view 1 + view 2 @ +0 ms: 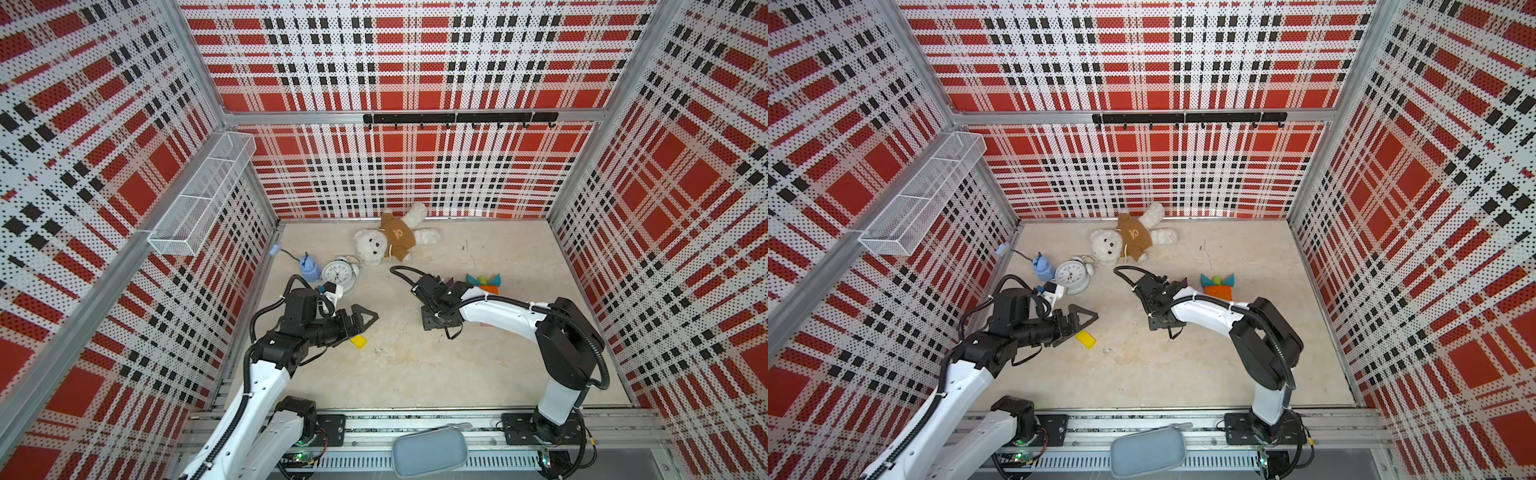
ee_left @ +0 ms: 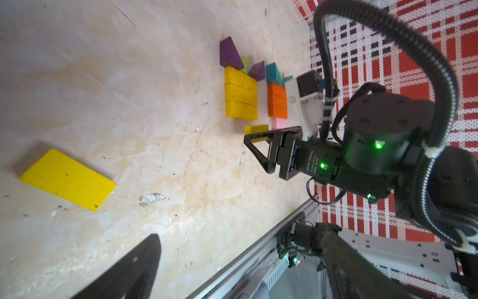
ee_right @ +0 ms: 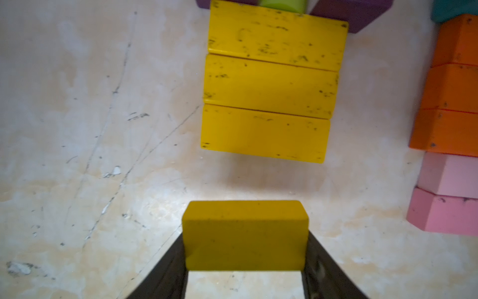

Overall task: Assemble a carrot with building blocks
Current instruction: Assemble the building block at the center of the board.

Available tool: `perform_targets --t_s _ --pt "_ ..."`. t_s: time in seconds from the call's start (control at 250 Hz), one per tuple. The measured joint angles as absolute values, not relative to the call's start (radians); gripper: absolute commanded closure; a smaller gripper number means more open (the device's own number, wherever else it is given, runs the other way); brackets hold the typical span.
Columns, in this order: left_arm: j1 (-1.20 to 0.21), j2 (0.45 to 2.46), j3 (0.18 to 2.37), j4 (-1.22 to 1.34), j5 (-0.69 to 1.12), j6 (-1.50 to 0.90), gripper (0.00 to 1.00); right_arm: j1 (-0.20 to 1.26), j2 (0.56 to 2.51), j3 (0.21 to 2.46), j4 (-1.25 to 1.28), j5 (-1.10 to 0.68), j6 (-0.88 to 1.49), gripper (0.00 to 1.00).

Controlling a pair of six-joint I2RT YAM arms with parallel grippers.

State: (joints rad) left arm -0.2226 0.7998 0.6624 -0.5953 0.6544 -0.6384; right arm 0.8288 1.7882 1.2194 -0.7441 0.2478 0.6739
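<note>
In both top views the right gripper point(image 1: 434, 321) points down at the table point(image 1: 415, 374) on the near side of a cluster of blocks, and its arm hides most of them. What shows is two teal triangles point(image 1: 494, 279) flanking a green cylinder point(image 1: 482, 280). The left gripper point(image 1: 365, 318) hangs just beside a loose yellow block point(image 1: 358, 341) point(image 1: 1086, 339); its fingers are wide apart. Between the arms and down to the front rail point(image 1: 415, 417) the table is bare, leaving wide room. A teddy bear point(image 1: 390, 239) and an alarm clock point(image 1: 340, 272) sit toward the far edge. In the left wrist view the loose yellow block point(image 2: 67, 179) lies flat, all four edges free. Farther off stands a yellow column point(image 2: 241, 94) of three blocks edge to edge, with purple triangles point(image 2: 229, 53) at its far end. Alongside it, across a narrow strip of table, run orange blocks point(image 2: 277, 103) ending in pink blocks point(image 2: 278, 123). The right gripper point(image 2: 249, 139) clamps the held yellow block point(image 2: 254, 128) just off the column's near end. In the right wrist view both dark fingers point(image 3: 165, 271) press the short ends of the held yellow block point(image 3: 245, 235). A band of bare table separates its long edge from the yellow column's point(image 3: 269, 85) nearest edge — the two edges nearly parallel, the column slightly skewed. The orange blocks point(image 3: 450, 103) and pink blocks point(image 3: 447, 202) line one side; the other side is open table.
</note>
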Motion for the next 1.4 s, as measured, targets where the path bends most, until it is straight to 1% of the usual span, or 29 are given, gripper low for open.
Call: perform_targets --t_s 0.216,0.476,1.401 --pt "-0.214 0.796 0.662 -0.591 0.654 -0.638 0.0 0.806 1.795 1.193 -0.718 0.241 0.674 0.38" --pt "-0.202 0.794 0.662 -0.59 0.655 -0.64 0.01 0.804 1.858 1.19 -0.682 0.236 0.695 0.38" --pt "-0.202 0.795 0.657 -0.583 0.654 -0.643 0.0 0.784 1.872 1.168 -0.62 0.236 0.727 0.33"
